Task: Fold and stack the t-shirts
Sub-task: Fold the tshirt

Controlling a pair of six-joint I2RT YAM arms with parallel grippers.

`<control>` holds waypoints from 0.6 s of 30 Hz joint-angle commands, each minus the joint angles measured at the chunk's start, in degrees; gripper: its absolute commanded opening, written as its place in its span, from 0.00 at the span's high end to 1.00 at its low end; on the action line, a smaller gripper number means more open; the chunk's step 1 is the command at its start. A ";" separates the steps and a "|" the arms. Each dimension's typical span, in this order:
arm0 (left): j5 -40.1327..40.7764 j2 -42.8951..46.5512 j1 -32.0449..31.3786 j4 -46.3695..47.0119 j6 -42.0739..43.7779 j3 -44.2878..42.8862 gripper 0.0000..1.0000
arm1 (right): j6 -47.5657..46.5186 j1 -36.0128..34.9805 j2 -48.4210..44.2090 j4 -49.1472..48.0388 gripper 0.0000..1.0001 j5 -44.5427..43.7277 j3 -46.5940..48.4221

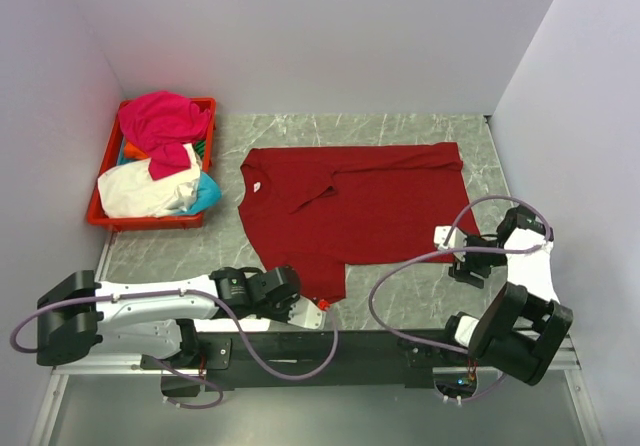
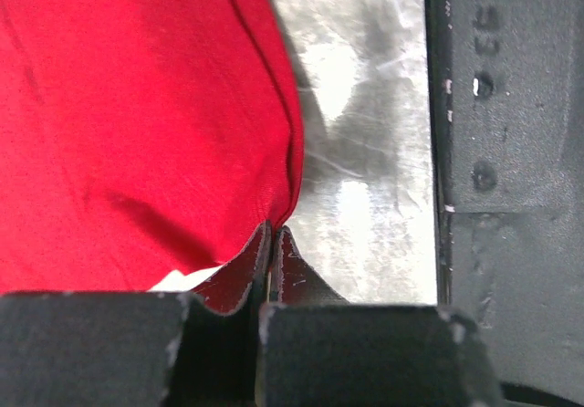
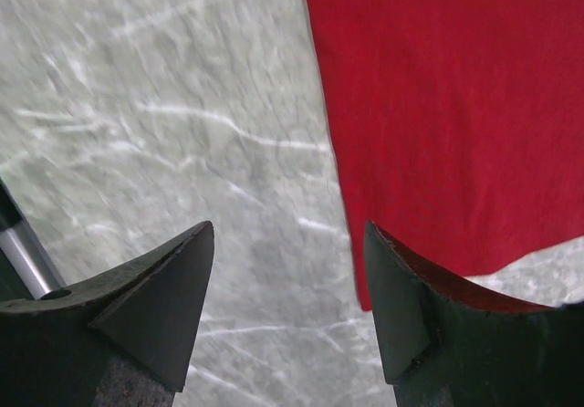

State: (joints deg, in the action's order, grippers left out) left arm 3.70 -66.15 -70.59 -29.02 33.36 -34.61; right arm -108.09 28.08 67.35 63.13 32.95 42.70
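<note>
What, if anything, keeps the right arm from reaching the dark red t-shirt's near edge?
Probably nothing. The right gripper is open low over the tabletop, right at the edge of the dark red t-shirt near its corner, and nothing lies between them.

I've got the dark red t-shirt (image 1: 350,211) spread flat mid-worktop (image 1: 400,131), collar to the left, a slanting fold beside it. At far left, the magenta t-shirt (image 1: 160,121) tops a crumpled heap in the crate (image 1: 95,216), above the cream-white t-shirt (image 1: 145,191); the cyan t-shirt (image 1: 207,194) and orange t-shirt (image 1: 135,151) peek out.
</note>
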 commanded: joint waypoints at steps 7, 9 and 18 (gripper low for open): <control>-0.28 4.10 -0.08 3.26 -1.11 1.39 1.00 | -5.46 4.71 4.98 -1.00 0.27 -2.54 4.67; -0.63 4.19 -0.08 3.53 -1.20 1.56 1.00 | -5.72 5.06 5.68 -0.56 0.28 -2.98 5.46; -2.21 4.19 0.01 4.23 -0.85 1.83 1.00 | -6.08 5.23 6.21 -3.46 0.27 -2.10 3.54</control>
State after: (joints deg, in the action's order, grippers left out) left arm 3.14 -63.07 -70.59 -26.76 33.26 -33.04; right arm -112.64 32.84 73.23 60.82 30.02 46.17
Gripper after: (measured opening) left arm 0.013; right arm 0.725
